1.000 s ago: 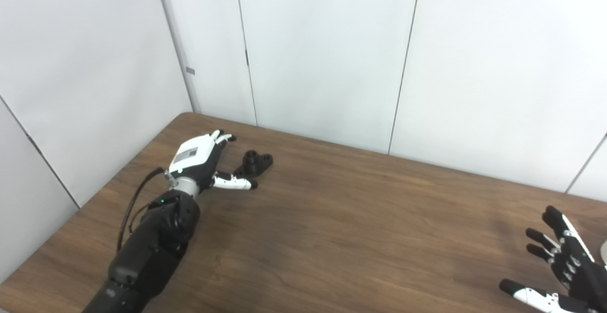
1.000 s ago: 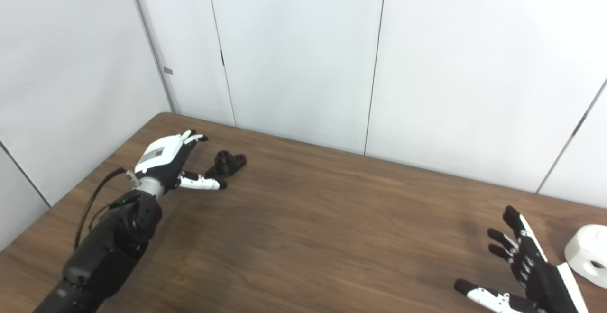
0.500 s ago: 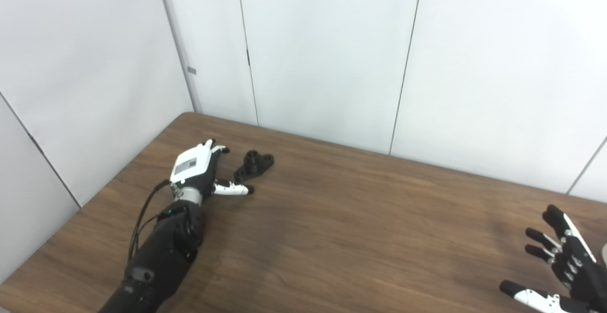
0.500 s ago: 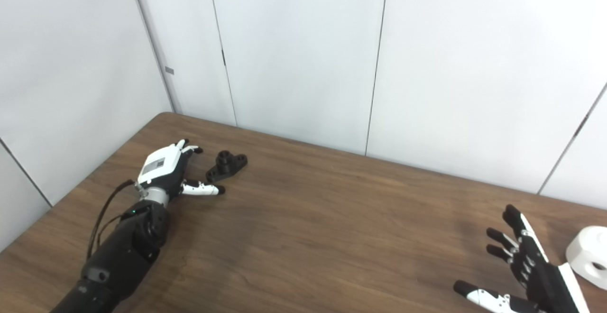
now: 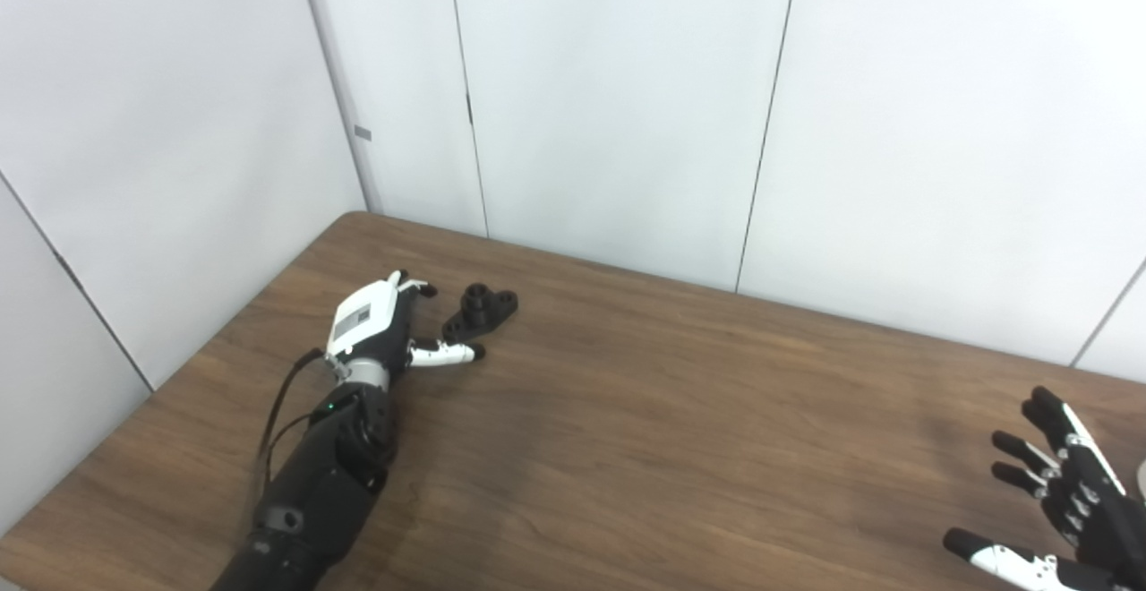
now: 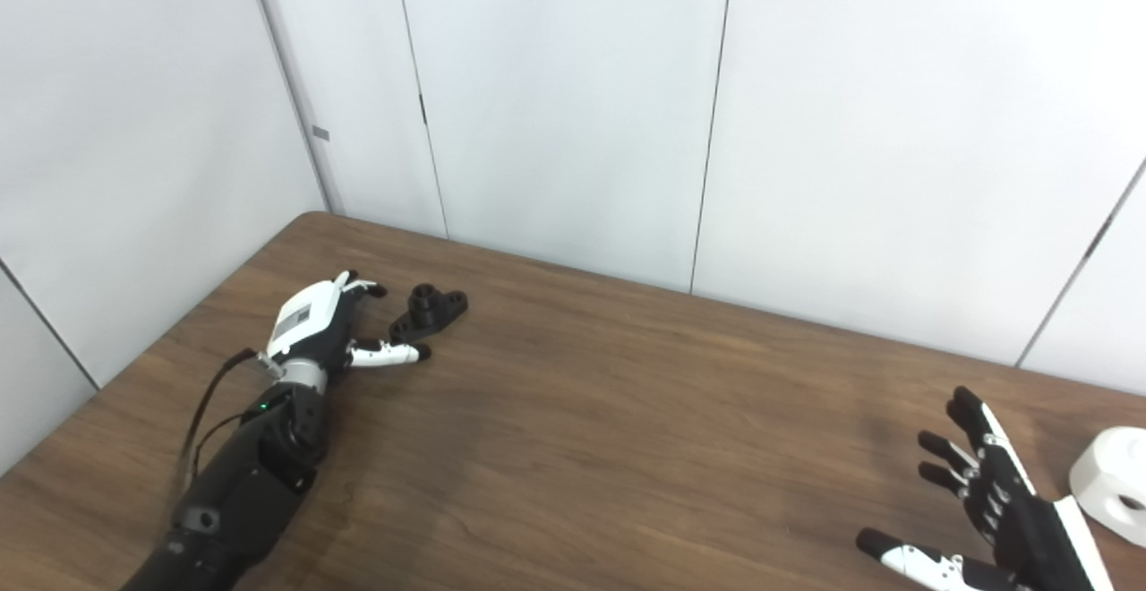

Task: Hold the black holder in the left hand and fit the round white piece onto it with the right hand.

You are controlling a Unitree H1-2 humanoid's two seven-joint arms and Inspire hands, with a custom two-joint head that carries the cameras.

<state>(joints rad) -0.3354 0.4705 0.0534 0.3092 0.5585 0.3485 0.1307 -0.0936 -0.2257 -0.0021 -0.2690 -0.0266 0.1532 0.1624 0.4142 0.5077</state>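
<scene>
The black holder (image 5: 482, 310) lies flat on the brown table at the far left, with a short round post standing up from it; it also shows in the right eye view (image 6: 430, 312). My left hand (image 5: 385, 327) rests low on the table just left of the holder, open, thumb stretched toward it, a small gap between them. The round white piece (image 6: 1110, 483) with a hole lies at the right edge, seen only in the right eye view. My right hand (image 6: 994, 519) is open with fingers spread, just left of the white piece and apart from it.
The brown wooden table (image 5: 627, 430) runs from the back left corner to the right edge. White wall panels (image 5: 609, 98) stand close behind it and along its left side. A black cable (image 5: 277, 403) hangs by my left forearm.
My left hand has dropped lower onto the table and turned more onto its edge beside the holder. The holder and the right hand have stayed in place.
</scene>
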